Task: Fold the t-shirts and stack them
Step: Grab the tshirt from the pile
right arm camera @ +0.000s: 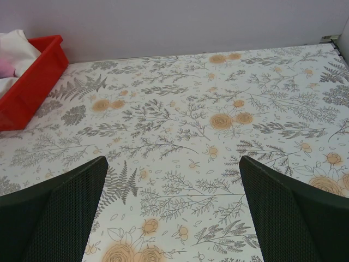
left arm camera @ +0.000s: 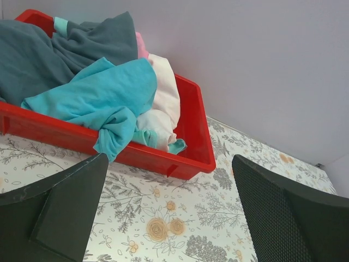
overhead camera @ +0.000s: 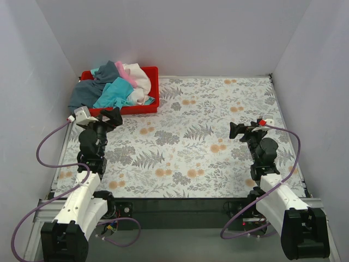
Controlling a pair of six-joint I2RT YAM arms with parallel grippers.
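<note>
The t-shirts lie heaped in a red tray (overhead camera: 154, 73) at the table's back left: a turquoise one (overhead camera: 115, 93) (left arm camera: 103, 93) hangs over the front rim, a slate grey one (overhead camera: 87, 93) (left arm camera: 49, 54) spills over the left side, and white (overhead camera: 139, 76) (left arm camera: 163, 98) and pink (overhead camera: 125, 73) ones sit behind. My left gripper (overhead camera: 107, 120) (left arm camera: 169, 164) hovers open just in front of the tray, holding nothing. Over the right half of the table my right gripper (overhead camera: 242, 130) (right arm camera: 172, 164) is open too, with only the flowered cloth between its fingers.
A flowered cloth (overhead camera: 191, 136) covers the table. White walls close in the back and both sides. The tray's corner (right arm camera: 32, 82) shows at the far left of the right wrist view. Purple cables loop beside both arms.
</note>
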